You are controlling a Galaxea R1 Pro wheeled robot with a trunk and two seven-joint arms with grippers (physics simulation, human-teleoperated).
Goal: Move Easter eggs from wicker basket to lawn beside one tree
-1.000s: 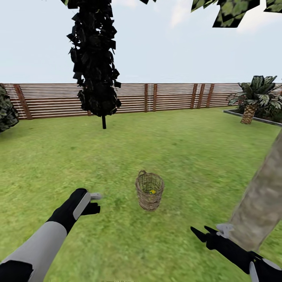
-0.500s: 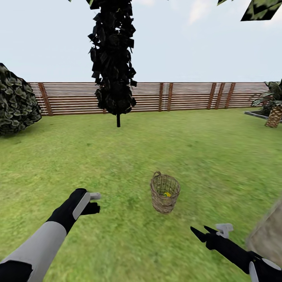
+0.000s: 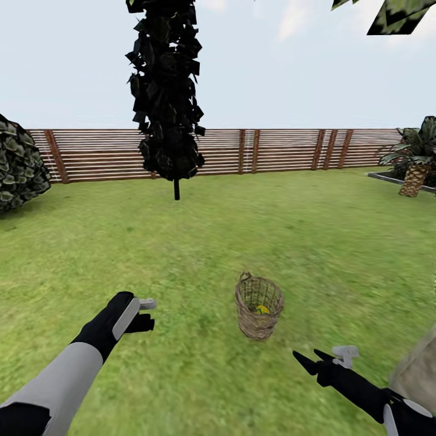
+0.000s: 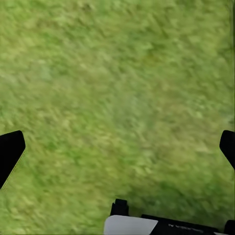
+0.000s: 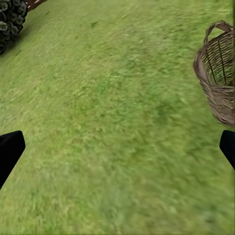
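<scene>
The right gripper (image 3: 324, 358) hangs low over the lawn (image 3: 200, 242) with its fingers spread wide and nothing between them; in the right wrist view its two dark fingertips (image 5: 10, 149) sit at opposite edges with bare grass between. Just ahead of it and slightly toward the left arm stands the wicker basket (image 3: 259, 306), upright on the grass, with a yellow Easter egg (image 3: 262, 309) showing inside; how many eggs lie there cannot be told. Beside the right arm, on its outer side, rises the mottled trunk of the tree (image 3: 416, 369). The left gripper (image 3: 144, 313) hovers over grass well to the basket's left, also wide open and empty. Beyond stand a dark cypress (image 3: 166, 97), a shrub (image 3: 18, 163), a palm (image 3: 416, 154) and the slatted fence (image 3: 284, 148).
</scene>
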